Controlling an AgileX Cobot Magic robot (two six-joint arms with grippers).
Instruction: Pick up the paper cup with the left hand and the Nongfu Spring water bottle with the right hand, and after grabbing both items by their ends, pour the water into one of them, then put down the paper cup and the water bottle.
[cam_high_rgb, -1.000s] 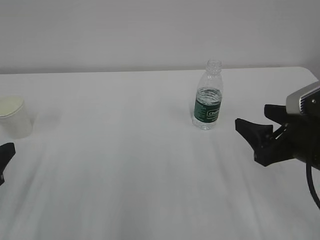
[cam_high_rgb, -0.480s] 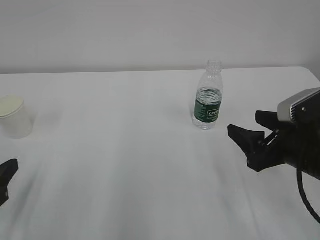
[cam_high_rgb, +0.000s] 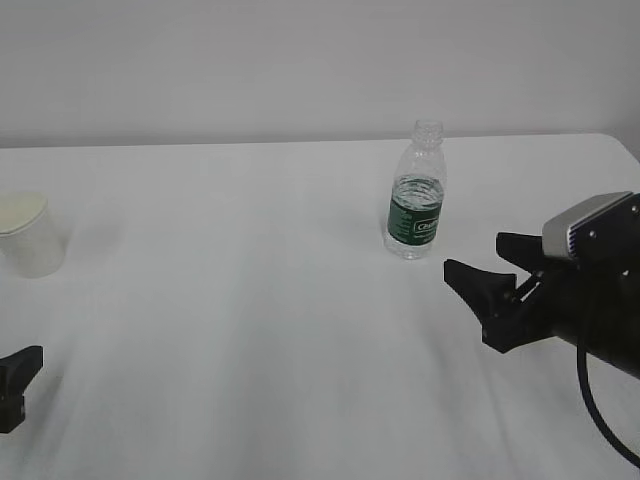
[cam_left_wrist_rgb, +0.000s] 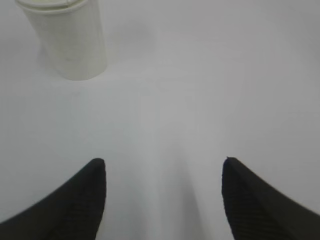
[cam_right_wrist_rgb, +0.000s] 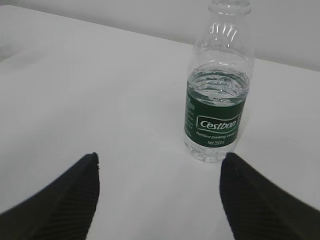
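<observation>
Approach step, as I read it: nothing is grasped yet, both arms short of their targets.

Nearest me in the exterior view, the left gripper (cam_high_rgb: 14, 385) shows only as a black tip at the lower left edge. Its own wrist view gives more: the left gripper (cam_left_wrist_rgb: 164, 172) stands wide, nothing between the tips, bare white surface (cam_left_wrist_rgb: 200, 90) ahead. The paper cup (cam_left_wrist_rgb: 67, 37) sits upright, ahead and off to the left of the gap, well apart from it.

Right gripper (cam_high_rgb: 500, 265) stands wide and empty too, just short of the water bottle (cam_high_rgb: 416, 195) and to its right. In the wrist view the bottle (cam_right_wrist_rgb: 217, 100) is upright, capless, beyond the right gripper (cam_right_wrist_rgb: 159, 165) and nearer its right tip; the water (cam_right_wrist_rgb: 217, 82) reaches to about the top of the green label.

Next, by my judgement: left arm must swing left and forward to centre on the cup; right arm needs a small rightward correction, then forward.

Only the exterior view shows the cup far left of the bottle. Only the right wrist view makes the label print readable: "Cestbon".
</observation>
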